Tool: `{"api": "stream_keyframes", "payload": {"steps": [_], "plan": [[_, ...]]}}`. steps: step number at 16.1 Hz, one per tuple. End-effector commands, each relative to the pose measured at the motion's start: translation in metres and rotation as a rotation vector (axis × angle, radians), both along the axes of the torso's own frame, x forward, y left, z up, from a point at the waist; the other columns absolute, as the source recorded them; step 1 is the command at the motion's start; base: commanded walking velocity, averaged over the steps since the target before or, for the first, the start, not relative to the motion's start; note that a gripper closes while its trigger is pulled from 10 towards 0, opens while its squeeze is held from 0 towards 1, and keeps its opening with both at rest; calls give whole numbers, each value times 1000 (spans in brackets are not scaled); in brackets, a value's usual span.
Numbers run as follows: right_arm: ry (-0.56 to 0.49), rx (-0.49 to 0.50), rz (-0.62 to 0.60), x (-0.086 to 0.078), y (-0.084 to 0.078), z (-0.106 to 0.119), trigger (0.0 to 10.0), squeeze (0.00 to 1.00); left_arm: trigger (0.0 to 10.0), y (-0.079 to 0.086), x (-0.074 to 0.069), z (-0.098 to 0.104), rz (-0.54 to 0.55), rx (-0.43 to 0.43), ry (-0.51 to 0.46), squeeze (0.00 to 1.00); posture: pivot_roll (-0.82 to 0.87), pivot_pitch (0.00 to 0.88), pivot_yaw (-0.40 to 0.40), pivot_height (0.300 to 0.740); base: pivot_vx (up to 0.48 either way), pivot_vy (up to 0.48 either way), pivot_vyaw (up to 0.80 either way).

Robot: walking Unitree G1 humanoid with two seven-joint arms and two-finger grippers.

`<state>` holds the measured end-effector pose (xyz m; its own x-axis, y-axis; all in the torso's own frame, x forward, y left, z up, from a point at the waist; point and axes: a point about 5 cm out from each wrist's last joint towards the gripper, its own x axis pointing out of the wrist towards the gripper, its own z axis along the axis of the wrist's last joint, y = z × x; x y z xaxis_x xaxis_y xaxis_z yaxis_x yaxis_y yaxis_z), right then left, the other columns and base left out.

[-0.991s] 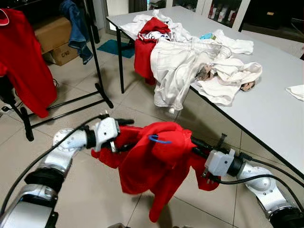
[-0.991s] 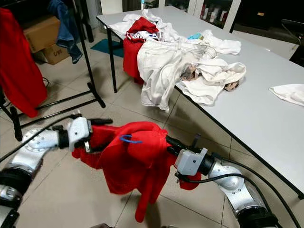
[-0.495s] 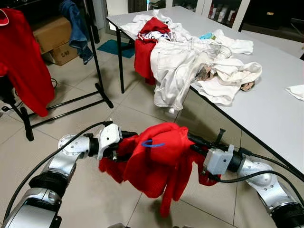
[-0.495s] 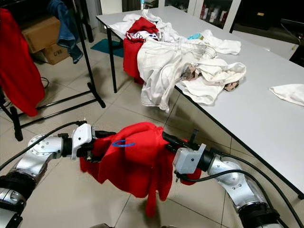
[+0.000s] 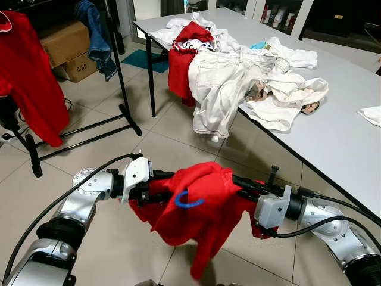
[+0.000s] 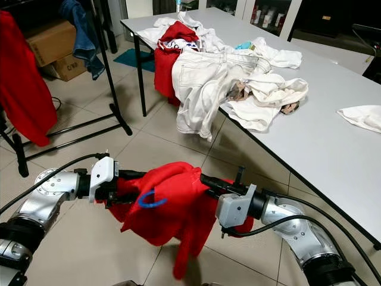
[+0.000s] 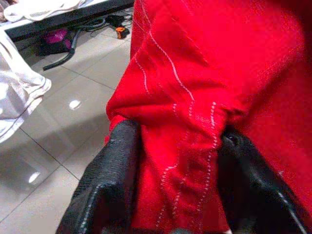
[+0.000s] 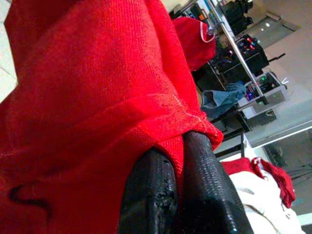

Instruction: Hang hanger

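I've got both arms out in front over the tiled floor (image 5: 119, 256), holding a red garment (image 5: 199, 208) between them. A blue hanger hook (image 5: 186, 201) pokes out of the garment near its middle; the rest of the hanger is buried in the fabric, so I can't see it.

Left gripper (image 7: 175, 161): open around a bunched fold at the garment's left edge, black fingers (image 7: 105, 180) on both sides with cloth loose between. Right gripper (image 8: 180, 146): fingers pressed nearly together on a hem at the garment's right edge, cloth caught between them. The garment sags between the two grippers, and one sleeve or tail hangs down toward the floor.

Far left: a black clothes rack (image 5: 122, 77) with another red garment (image 5: 27, 71) hanging on it and a blue denim piece (image 5: 95, 36) draped further back. Cardboard boxes (image 5: 68, 47) sit behind the rack.

Far right: a grey table (image 5: 333, 137) with a pile of white clothes (image 5: 238, 77) partly spilling over its near-left edge, a red item (image 5: 184, 53) among them, and a separate white cloth (image 5: 370, 114) off to the right.

The garment I hold is well apart from the rack, nearer to me and to its right.
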<state>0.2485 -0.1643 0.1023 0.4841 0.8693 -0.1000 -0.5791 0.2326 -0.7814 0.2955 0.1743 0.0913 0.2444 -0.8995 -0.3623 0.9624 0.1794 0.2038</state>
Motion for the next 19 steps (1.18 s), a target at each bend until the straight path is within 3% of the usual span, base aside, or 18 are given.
{"api": "stream_keyframes", "payload": {"steps": [1, 19], "plan": [[-103, 37, 37, 4, 8, 18, 10000, 0, 0, -6, -2, 1, -43, 5, -4, 0, -35, 0, -7, 740, 0, 0, 0], [-122, 69, -16, 7, 0, 24, 10000, 0, 0, -7, -1, -1, 70, -74, -27, 0, -32, 0, -19, 740, 0, 0, 0]]}}
